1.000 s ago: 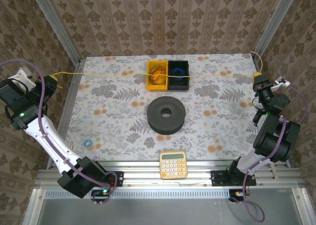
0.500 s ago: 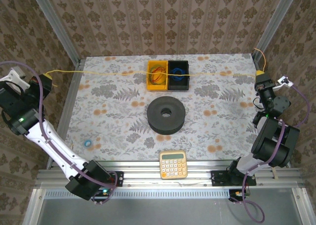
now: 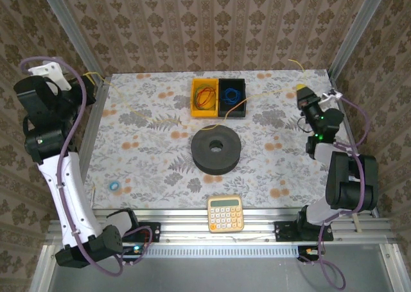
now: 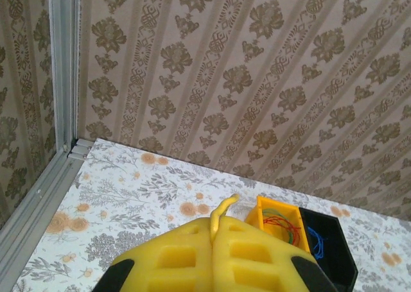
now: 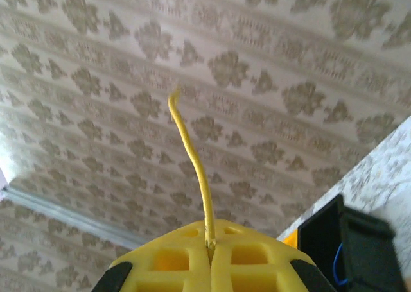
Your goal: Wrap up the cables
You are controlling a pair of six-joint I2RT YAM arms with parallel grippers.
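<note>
Across the flowery grey tabletop [image 3: 141, 163] I see a thin yellow cord [image 3: 157, 119] strung between my two claws. It hangs loose and dips down to the tabletop near the middle, close to the front of the yellow plastic tray [image 3: 193, 99] and the black plastic tray [image 3: 231, 113]. Brown patterned wallpaper [image 3: 212, 22] covers the walls all around, with silver metal posts [image 3: 69, 32] in the far corners. My left claw [image 4: 214, 231] is squeezed tight on one end of the cord, by the far left corner. My right claw [image 5: 209, 246] is squeezed tight on the other end, at the far right side. A short bit of cord sticks up past each claw.
</note>
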